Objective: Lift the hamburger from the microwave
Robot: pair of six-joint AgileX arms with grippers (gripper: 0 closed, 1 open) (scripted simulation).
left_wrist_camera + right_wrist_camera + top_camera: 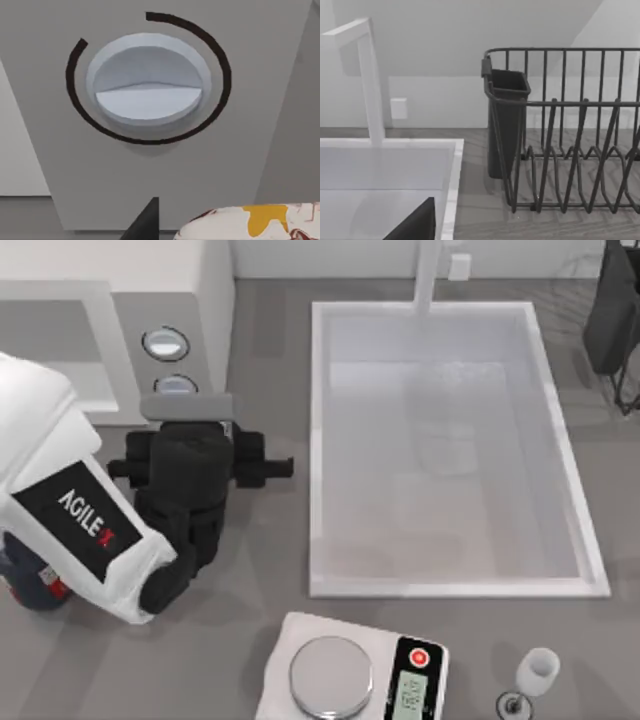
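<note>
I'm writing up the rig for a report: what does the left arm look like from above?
The left arm has a bulky white shell bearing a black panel with white AGILE lettering and a red mark. Its wrist and left gripper are matte black and blocky, sitting in front of the microwave.

The left arm (70,525) enters from the left edge of the top view as a thick white link with a black plate bearing the word AGILE. From it a black wrist section bends toward the far side of the table and ends in the left gripper (188,408), which points away from the near edge. In the left wrist view a dark tip of one finger (145,222) shows. In the right wrist view one dark finger (415,225) of the right gripper shows as a black wedge.
</note>
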